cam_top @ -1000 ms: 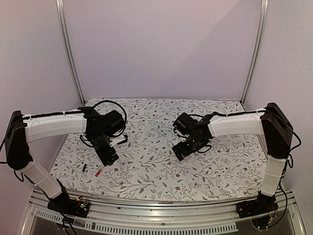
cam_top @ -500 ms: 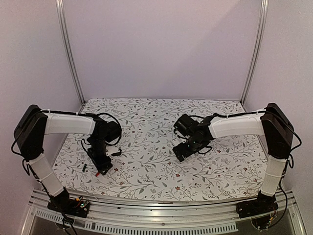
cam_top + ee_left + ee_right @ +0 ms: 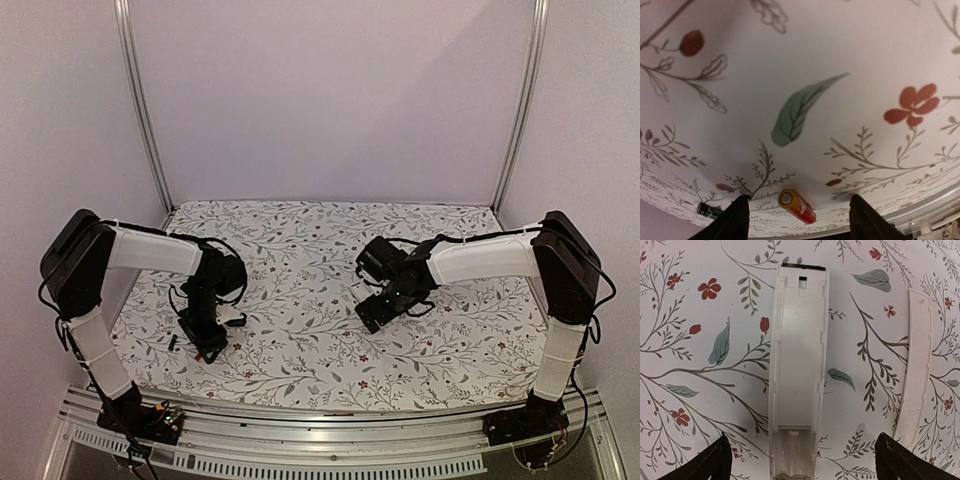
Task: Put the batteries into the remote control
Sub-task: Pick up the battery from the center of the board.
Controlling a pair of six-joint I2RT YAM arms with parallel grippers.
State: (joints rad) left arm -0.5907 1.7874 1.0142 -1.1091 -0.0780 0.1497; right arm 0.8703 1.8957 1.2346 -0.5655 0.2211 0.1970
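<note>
In the left wrist view the red-orange battery [image 3: 796, 206] lies on the floral cloth between my open left gripper [image 3: 800, 222] fingers, untouched. The black battery [image 3: 708, 210] lies just outside the left finger [image 3: 736, 220]. In the top view the left gripper [image 3: 204, 340] is low over the near-left table, with the black battery [image 3: 172, 343] beside it and the red one hidden under it. In the right wrist view the white remote control [image 3: 799, 355] lies lengthwise, slot end between the fingers of my open right gripper [image 3: 802, 462]. In the top view the right gripper [image 3: 372, 315] hides the remote.
The loose white cover strip [image 3: 917, 365] lies to the right of the remote, parallel to it. The table's near edge and metal rail [image 3: 330, 425] run close in front of the batteries. The floral cloth [image 3: 300, 250] covers the table.
My left arm has swung toward the near-left and lowered, so its gripper now straddles the red-orange battery. The right gripper has barely shifted.
</note>
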